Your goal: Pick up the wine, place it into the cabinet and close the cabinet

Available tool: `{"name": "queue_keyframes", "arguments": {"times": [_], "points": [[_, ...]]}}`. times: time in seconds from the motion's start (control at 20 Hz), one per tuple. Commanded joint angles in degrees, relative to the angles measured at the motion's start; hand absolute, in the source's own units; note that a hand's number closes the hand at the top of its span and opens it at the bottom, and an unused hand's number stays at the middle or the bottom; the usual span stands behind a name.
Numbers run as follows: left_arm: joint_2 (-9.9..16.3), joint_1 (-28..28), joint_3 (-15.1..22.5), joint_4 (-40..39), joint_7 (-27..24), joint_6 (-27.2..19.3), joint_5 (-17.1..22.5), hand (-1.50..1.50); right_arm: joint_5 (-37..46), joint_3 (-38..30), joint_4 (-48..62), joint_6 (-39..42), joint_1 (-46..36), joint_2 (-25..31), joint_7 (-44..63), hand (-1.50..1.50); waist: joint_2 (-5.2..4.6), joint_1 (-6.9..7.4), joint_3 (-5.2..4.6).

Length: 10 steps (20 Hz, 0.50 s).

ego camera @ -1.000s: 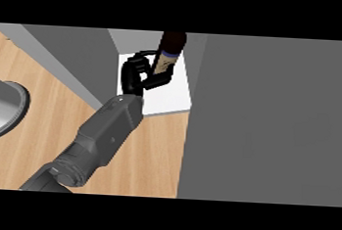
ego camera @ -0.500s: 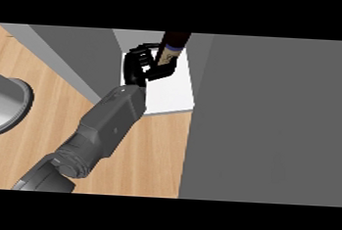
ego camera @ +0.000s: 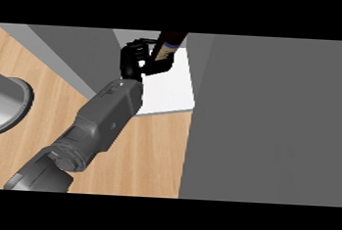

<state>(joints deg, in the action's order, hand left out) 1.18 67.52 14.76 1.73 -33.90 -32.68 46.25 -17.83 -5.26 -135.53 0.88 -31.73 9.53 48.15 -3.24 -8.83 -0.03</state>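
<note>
Currently listed: your left hand [ego camera: 137,61], fingers curled round the wine [ego camera: 165,50], bottle tilted, held over the far edge of the cabinet's white shelf [ego camera: 168,90] so it can be set inside. Grey cabinet door [ego camera: 271,122] stands open beside it; wooden counter [ego camera: 150,150] below. Right hand: not visible.

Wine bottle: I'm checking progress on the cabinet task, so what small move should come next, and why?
Probably lower the wine bottle a little further and set it on the white cabinet shelf. The hand is curled round it over that shelf, inside the open cabinet, so releasing looks premature until it rests there.
</note>
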Motion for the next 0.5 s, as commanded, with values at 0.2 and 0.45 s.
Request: {"name": "queue_keyframes", "arguments": {"times": [0.2,0.45], "points": [[2.9,-0.9,5.0,-1.7,-0.8,-7.6,-5.4,1.50,-1.5,0.1,-1.4,0.2,-0.1,0.0,0.5,-1.50,-0.38,-0.45,-0.03],[5.4,-2.4,6.8,-1.7,1.6,-9.9,-7.3,1.50,-1.2,0.0,-1.8,-0.2,0.4,-0.5,0.2,-1.50,-0.68,-1.04,-0.08]]}}
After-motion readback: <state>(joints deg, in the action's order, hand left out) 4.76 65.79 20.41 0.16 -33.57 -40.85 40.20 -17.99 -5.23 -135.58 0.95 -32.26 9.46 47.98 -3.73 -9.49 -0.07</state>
